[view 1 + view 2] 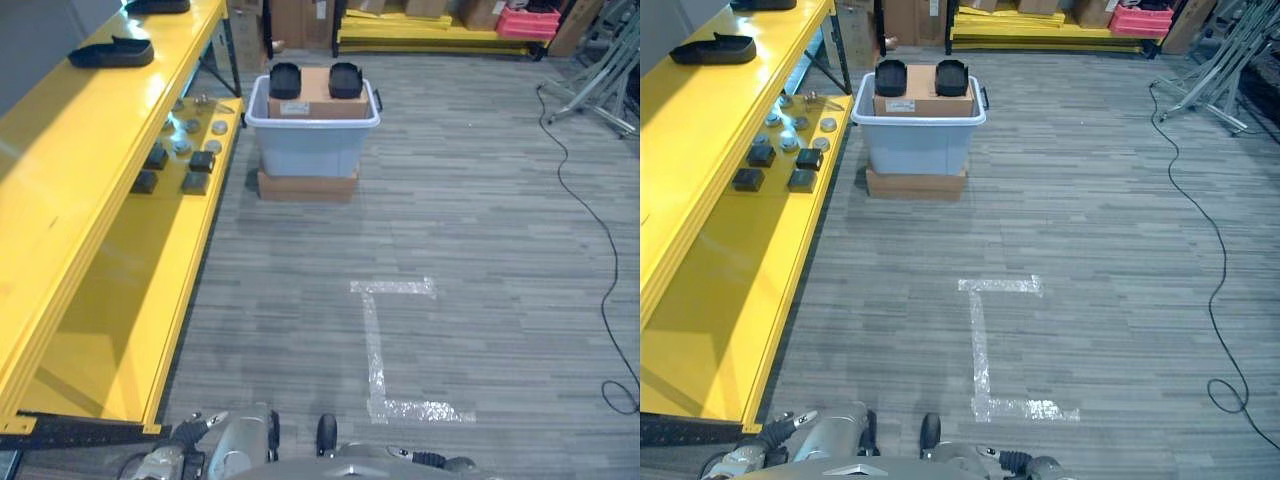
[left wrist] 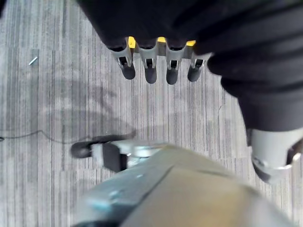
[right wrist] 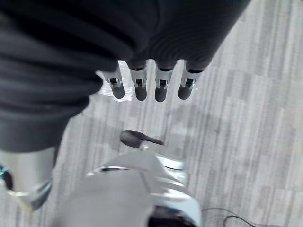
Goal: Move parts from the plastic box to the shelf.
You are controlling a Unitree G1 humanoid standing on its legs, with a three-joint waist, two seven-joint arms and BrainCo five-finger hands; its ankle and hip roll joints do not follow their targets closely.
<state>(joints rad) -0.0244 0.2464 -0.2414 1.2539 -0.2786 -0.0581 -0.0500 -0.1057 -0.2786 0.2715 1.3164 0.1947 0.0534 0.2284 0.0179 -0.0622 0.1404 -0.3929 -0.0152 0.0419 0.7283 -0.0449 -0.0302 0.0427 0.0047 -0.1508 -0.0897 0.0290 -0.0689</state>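
Observation:
A pale plastic box (image 1: 312,148) stands on the carpet ahead, raised on a flat cardboard base (image 1: 308,187). In it sits a brown carton (image 1: 315,97) with two black moulded parts (image 1: 285,80) on top. Along the left runs the yellow shelf (image 1: 90,150). Its lower level holds several small black blocks (image 1: 202,160) and round metal parts (image 1: 220,127); a black tray-like part (image 1: 112,52) lies on its top level. My left hand (image 2: 150,66) hangs over the floor with straight fingers and holds nothing. My right hand (image 3: 140,87) hangs the same way, open and far from the box.
White tape (image 1: 380,350) marks an angular shape on the carpet between me and the box. Grey metal stand legs (image 1: 600,80) are at the far right. A yellow rack (image 1: 440,38) with cartons and a red crate (image 1: 528,22) lines the back.

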